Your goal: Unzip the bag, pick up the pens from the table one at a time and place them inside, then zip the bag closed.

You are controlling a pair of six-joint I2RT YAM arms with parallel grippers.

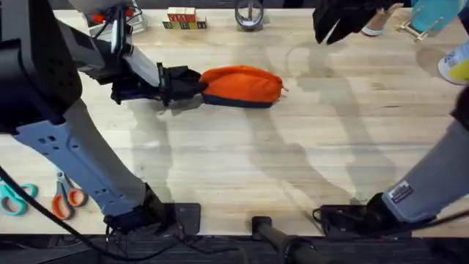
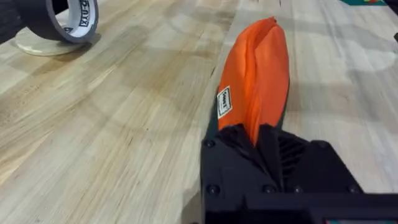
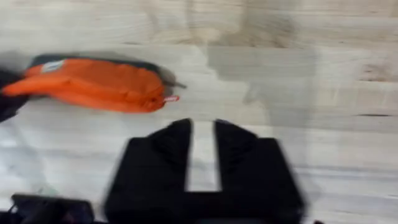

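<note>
The orange bag [image 1: 242, 86] with its dark base lies on the table [image 1: 293, 161] near the middle, a little toward the back, looking zipped. My left gripper [image 1: 192, 83] is shut on the bag's left end; in the left wrist view the orange fabric [image 2: 256, 74] is pinched between the black fingers [image 2: 230, 149]. My right gripper [image 1: 333, 31] hangs high over the far right, away from the bag. In the right wrist view it [image 3: 203, 127] is open by a narrow gap with nothing in it, and the bag [image 3: 93, 84] with its zipper pull [image 3: 171, 98] lies beyond. The pens are out of view.
Orange-handled scissors [image 1: 67, 198] and teal scissors [image 1: 15, 198] lie at the near left edge. A tape roll [image 2: 68, 18] stands at the back, with coloured blocks [image 1: 183, 18] along the far edge. Bare wood spreads in front of the bag.
</note>
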